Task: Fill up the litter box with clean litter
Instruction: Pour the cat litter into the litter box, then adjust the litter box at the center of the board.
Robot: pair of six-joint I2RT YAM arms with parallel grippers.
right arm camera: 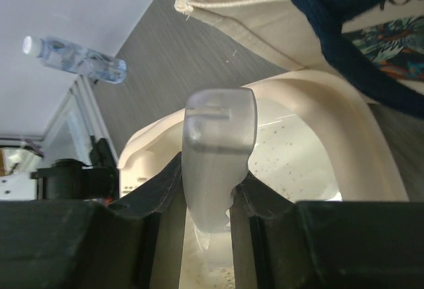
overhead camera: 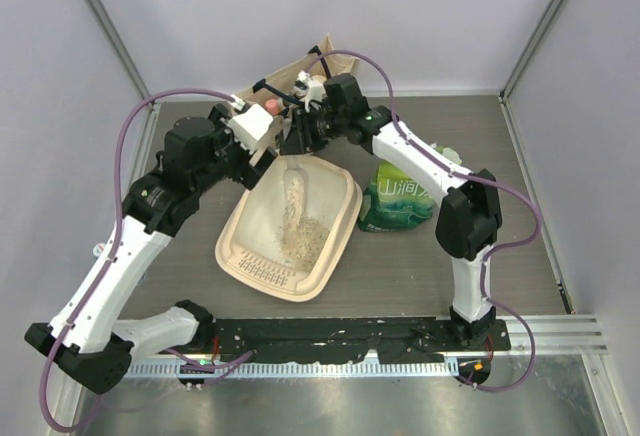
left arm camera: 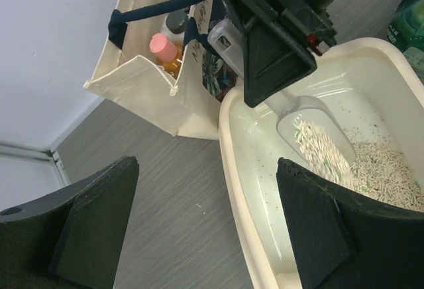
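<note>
Right gripper (right arm camera: 208,179) clenches the clear scoop (left arm camera: 315,136) by its handle; it slopes lengthwise down into the litter box (left arm camera: 230,158) at frame centre, clean litter (overhead camera: 302,241) heaped just beyond; left gripper (left arm camera: 207,189) gapes empty beside the rim.

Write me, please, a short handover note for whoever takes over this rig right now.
Left tool: open, empty, above the litter box rim.
Right tool: shut on the scoop, tilted into the box, granules in it.
Done: clean litter covers part of the box floor.
To do: empty this scoop, then add more; the green bag lies right of the box.
</note>
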